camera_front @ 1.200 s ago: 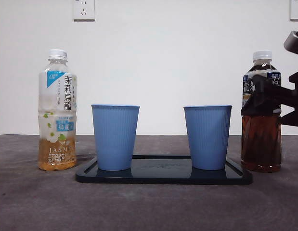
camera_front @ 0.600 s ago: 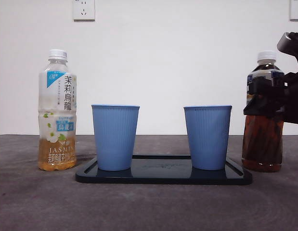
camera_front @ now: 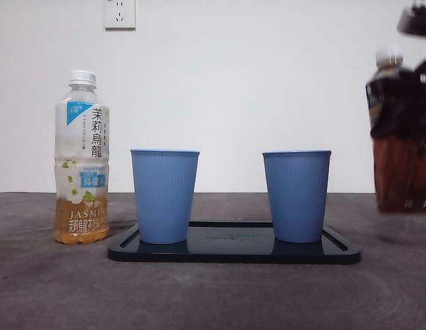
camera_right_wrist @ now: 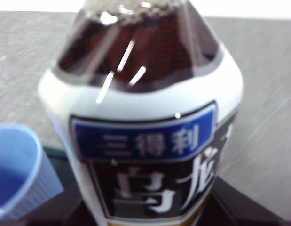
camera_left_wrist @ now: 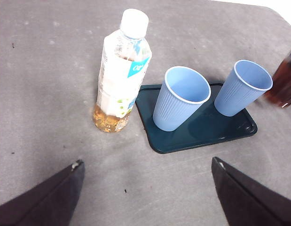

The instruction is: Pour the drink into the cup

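1. Right tool (camera_front: 420,103) grips the dark oolong tea bottle (camera_front: 400,130) around its labelled middle; in the right wrist view the bottle (camera_right_wrist: 145,108) fills the picture, and in the front view it hangs clear of the bench (camera_front: 213,295), upright, its white cap (camera_front: 389,55) on.
2. Left tool (camera_left_wrist: 145,188) waits with its jaws spread wide and nothing between them, hovering over bare bench on the near side of the tray.
3. Beyond it in the left wrist view stands the jasmine oolong bottle (camera_left_wrist: 121,75), capped and untouched, just beside the dark tray (camera_left_wrist: 201,129) but not on it.
4. On the tray stand two blue ribbed cups, both upright and, as far as the left wrist view shows, empty: one cup (camera_front: 164,196) toward the jasmine bottle (camera_front: 82,158), the other cup (camera_front: 296,196) toward the lifted bottle.
5. The relation that matters: the held bottle's long axis is vertical, and it sits to the outside of the tray (camera_front: 233,251), past the nearer cup, with its base about level with that cup's lower half. I judge the right arm to be the better placed one; the bottle would have to travel sideways toward that cup's rim and then tip.
6. The cap looks closed, so no drink can run out until it comes off.
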Controlling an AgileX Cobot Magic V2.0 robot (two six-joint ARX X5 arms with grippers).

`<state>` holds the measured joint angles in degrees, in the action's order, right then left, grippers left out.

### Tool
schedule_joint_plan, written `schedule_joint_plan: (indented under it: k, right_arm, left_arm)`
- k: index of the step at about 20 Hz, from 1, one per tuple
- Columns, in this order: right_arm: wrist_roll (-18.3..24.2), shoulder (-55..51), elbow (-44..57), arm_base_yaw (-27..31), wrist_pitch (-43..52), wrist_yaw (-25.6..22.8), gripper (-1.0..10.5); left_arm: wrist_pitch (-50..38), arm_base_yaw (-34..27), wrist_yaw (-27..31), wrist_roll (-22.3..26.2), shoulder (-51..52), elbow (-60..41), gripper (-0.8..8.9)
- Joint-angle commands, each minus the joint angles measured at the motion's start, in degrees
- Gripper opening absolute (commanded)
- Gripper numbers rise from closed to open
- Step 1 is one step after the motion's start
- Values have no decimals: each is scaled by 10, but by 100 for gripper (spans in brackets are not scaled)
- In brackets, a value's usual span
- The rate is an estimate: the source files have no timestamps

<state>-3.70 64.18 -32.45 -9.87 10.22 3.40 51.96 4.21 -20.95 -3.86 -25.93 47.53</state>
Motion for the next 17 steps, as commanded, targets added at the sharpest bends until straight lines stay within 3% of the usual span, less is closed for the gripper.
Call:
schedule_joint_plan:
  k: [1, 5, 8, 12, 17]
  right_arm:
    - [84, -24, -73, -5, -89, -11, 170]
    - [194, -32, -190, -19, -275, -51, 157]
    - [263, -31, -247, -41, -354, -109, 158]
    - [341, -21, -278, -84, -416, -196, 158]
    - [405, 16, -280, -140, -450, -291, 157]
  left_arm:
    - [-9, 1, -1, 9, -3, 12, 436]
    - [-10, 1, -1, 14, -3, 12, 436]
    - [-10, 1, -1, 16, -3, 12, 436]
    - [-9, 6, -1, 17, -2, 12, 436]
    - [-9, 22, -1, 17, -2, 12, 436]
